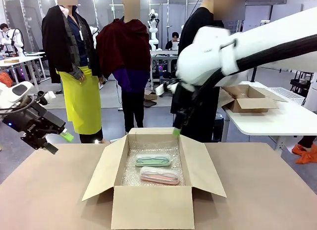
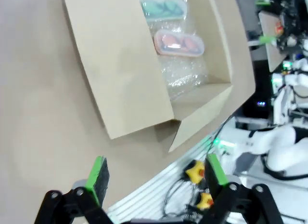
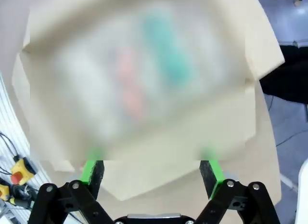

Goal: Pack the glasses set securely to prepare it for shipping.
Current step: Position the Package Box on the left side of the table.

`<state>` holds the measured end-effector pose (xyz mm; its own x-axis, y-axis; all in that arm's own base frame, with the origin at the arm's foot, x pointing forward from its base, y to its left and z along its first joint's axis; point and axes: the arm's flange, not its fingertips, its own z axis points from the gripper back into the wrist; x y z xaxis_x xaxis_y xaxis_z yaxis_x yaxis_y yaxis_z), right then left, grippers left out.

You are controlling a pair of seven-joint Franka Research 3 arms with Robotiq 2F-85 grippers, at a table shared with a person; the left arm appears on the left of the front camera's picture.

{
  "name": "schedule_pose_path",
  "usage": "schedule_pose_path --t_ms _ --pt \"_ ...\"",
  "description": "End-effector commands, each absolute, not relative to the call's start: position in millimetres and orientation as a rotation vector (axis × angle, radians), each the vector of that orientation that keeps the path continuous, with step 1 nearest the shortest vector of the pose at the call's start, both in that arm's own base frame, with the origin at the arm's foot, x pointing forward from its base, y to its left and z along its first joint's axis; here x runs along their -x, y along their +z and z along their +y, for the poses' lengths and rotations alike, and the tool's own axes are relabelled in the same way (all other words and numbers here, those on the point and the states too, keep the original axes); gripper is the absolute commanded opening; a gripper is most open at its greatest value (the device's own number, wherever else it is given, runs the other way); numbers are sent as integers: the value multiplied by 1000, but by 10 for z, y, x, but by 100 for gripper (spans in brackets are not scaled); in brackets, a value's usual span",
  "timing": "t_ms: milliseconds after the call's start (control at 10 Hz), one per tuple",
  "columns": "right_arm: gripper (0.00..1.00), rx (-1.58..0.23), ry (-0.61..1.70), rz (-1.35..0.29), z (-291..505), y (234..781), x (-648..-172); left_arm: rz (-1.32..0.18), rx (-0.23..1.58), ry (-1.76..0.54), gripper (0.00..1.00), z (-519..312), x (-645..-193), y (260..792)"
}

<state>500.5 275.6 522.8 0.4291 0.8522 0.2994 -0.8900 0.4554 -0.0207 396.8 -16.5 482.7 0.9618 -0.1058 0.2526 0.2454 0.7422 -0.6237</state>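
The glasses set lies in an open brown cardboard box (image 1: 152,206) on bubble wrap: a mint green case (image 1: 153,160) at the far side and a pink case (image 1: 159,175) nearer me. My left gripper (image 1: 58,142) hangs open above the table, left of the box and apart from it. In the left wrist view the left gripper (image 2: 156,173) is open and holds nothing, with the pink case (image 2: 179,42) and mint case (image 2: 163,7) farther off. My right gripper (image 1: 176,132) hovers over the box's right side, largely hidden by its arm. The right wrist view is blurred. There the right gripper (image 3: 151,170) stands open above the mint case (image 3: 168,50) and pink case (image 3: 129,84).
All four box flaps stand open, and the left flap (image 1: 106,165) slopes out toward my left gripper. A person in dark clothes (image 1: 200,52) stands behind the box at the far side. A second table at the back right carries a small open carton (image 1: 247,99) and a white basket (image 1: 287,95).
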Motion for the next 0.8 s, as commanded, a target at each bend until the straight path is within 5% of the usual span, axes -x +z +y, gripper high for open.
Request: schedule_pose_path --t_ms 0,700 --pt "100 -168 1042 -360 2170 5247 -4551 -144 794 -105 100 -151 -4140 4775" --pt "100 -206 814 -528 463 5358 -3642 -39 852 33 100 5 -4532 4368"
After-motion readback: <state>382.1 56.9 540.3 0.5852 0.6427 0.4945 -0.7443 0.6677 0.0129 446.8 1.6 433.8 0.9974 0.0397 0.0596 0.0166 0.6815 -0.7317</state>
